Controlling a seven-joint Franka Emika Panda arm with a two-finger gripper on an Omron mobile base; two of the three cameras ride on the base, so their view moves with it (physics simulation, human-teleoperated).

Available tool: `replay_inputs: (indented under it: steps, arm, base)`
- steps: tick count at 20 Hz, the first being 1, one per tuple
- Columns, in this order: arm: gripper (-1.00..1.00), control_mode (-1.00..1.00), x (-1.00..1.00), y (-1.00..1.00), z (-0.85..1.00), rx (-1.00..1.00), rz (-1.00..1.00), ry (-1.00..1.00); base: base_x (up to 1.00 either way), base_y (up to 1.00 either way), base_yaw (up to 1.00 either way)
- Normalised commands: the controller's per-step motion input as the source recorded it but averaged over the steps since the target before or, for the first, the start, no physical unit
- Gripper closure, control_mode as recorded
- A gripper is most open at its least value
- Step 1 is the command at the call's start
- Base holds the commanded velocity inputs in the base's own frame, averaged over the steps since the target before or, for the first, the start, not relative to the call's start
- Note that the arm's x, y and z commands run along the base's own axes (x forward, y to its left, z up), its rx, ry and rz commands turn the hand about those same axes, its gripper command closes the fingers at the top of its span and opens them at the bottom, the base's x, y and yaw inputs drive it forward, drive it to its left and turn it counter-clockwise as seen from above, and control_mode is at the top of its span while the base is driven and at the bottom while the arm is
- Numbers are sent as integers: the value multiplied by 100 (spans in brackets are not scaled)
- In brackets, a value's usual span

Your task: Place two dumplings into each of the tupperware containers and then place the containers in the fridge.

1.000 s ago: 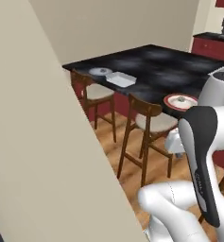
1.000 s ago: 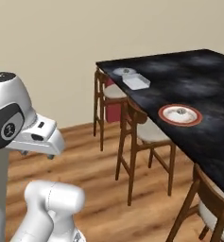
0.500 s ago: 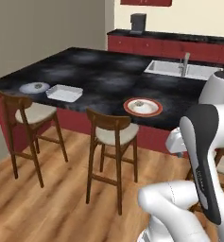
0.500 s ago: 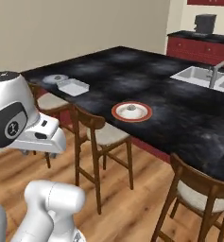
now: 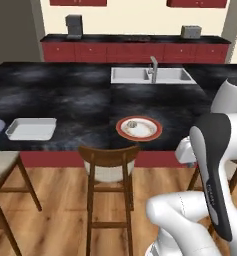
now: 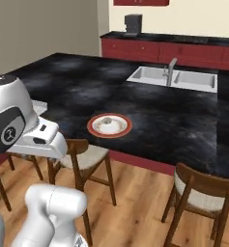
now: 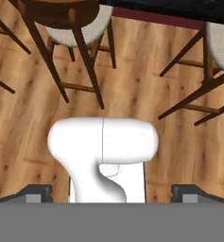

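Dumpling [image 5: 132, 124] sitting on red-rimmed plate [image 5: 154, 133] on counter [image 5: 70, 95], tray [image 5: 31, 129] off at 9 o'clock, gripper [image 7: 111, 193] fingertips wide apart, holding nothing.

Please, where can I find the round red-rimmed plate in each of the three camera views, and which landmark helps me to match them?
Left base view: the red-rimmed plate lies right of centre, near the counter's front edge, above a wooden stool.
Right base view: the plate lies left of centre, again near the front edge.
Hand view: the plate is not in this picture; it looks down at wooden floor and stools.
Shared landmark: the sink, behind the plate in both base views.
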Motion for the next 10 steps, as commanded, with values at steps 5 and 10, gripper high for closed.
replay_inputs:
  steps: [5, 10]
  arm:
    - [-100, 100, 0, 0, 0, 0, 0, 0]
    - [-100, 100, 0, 0, 0, 0, 0, 0]
  base:
    - [89, 40, -37]
    - [43, 21, -38]
